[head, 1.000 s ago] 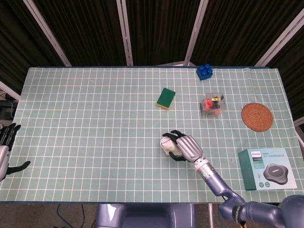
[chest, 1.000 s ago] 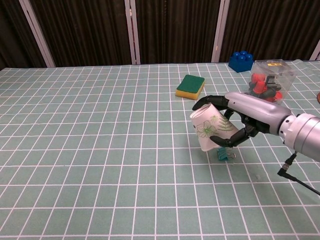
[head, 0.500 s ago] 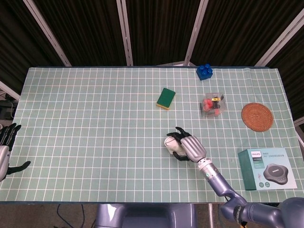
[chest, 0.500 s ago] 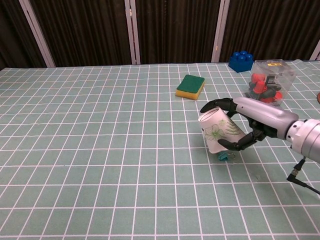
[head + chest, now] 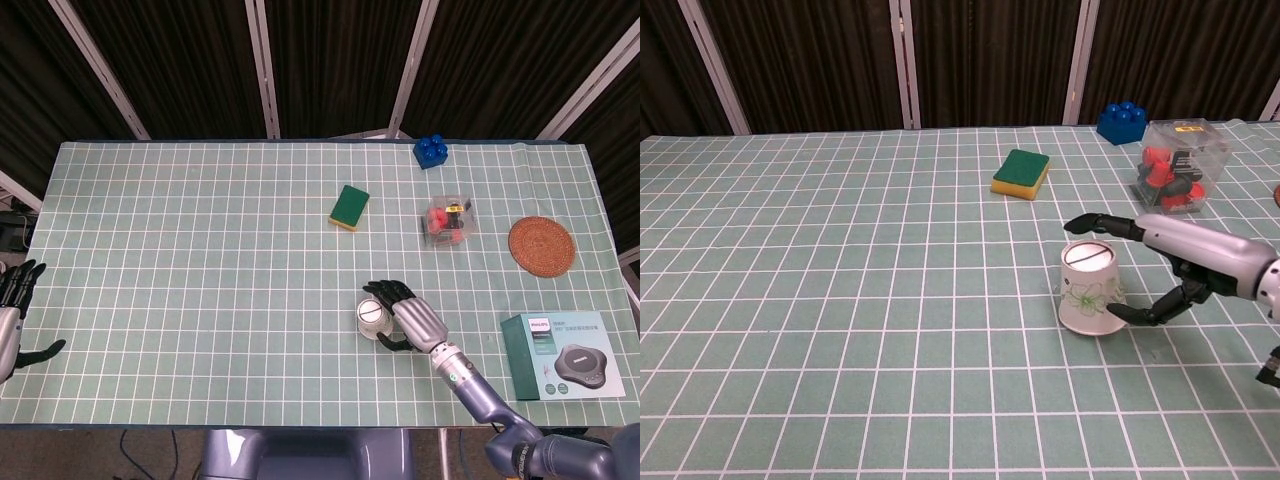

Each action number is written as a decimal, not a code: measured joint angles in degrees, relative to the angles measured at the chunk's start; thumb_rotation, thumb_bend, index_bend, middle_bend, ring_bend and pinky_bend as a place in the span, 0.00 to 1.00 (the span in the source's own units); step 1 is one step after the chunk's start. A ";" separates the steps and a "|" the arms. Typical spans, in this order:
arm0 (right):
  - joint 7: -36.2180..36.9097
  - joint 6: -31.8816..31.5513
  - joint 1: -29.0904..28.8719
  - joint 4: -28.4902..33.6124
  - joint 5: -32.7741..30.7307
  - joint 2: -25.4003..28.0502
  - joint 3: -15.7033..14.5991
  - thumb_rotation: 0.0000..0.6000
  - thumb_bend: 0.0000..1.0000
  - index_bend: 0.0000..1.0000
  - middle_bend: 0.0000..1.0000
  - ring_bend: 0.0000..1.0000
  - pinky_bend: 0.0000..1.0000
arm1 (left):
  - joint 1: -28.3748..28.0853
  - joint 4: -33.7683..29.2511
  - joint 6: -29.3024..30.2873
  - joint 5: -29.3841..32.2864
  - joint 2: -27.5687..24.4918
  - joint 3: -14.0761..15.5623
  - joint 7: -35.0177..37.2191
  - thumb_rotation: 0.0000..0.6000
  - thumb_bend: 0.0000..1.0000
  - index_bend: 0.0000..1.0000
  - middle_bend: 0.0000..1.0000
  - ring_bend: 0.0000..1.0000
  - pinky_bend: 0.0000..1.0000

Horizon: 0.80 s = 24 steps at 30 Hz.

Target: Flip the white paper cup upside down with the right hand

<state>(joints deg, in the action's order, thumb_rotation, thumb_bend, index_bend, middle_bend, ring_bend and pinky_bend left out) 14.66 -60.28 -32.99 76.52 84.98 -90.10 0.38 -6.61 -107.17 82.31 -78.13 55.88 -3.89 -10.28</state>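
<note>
White paper cup (image 5: 1092,300) now stands mouth-down on the desk (image 5: 200,250), base up, near the front edge, right of centre. Half a second ago it was tilted in the right robot hand (image 5: 1160,265); now the fingers (image 5: 1095,222) are spread wide around it, holding nothing, and contact cannot be told. Flip looks done; only withdrawal remains, and a brushing finger could tip it. Sponge (image 5: 349,207) sits toward the far edge. Left robot hand (image 5: 15,315) idles open off the left edge.
</note>
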 measured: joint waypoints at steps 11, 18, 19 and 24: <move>-4.09 -0.14 0.51 4.74 0.53 1.69 -0.40 1.00 0.30 0.00 0.00 0.00 0.00 | 0.28 -0.63 0.79 -1.47 -0.05 0.39 -0.28 1.00 0.00 0.00 0.00 0.00 0.00; -6.06 -4.66 1.77 12.01 2.10 6.51 0.46 1.00 0.30 0.00 0.00 0.00 0.00 | 0.59 -0.59 1.53 -2.44 -0.44 0.46 0.61 1.00 0.00 0.00 0.00 0.00 0.00; -6.33 -5.62 2.11 12.97 2.59 7.62 0.47 1.00 0.30 0.00 0.00 0.00 0.00 | 0.68 -0.56 1.82 -2.72 -0.47 0.47 0.64 1.00 0.00 0.00 0.00 0.00 0.00; -8.43 -12.56 4.89 16.78 5.98 14.52 0.23 1.00 0.10 0.00 0.00 0.00 0.00 | 1.03 -0.38 2.74 -3.96 -0.35 0.66 0.62 1.00 0.00 0.00 0.00 0.00 0.00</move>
<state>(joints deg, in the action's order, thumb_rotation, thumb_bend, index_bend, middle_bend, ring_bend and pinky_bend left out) 6.23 -72.84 -28.10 93.31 90.96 -75.59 0.61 -5.58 -107.55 85.05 -82.08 55.53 -3.23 -9.66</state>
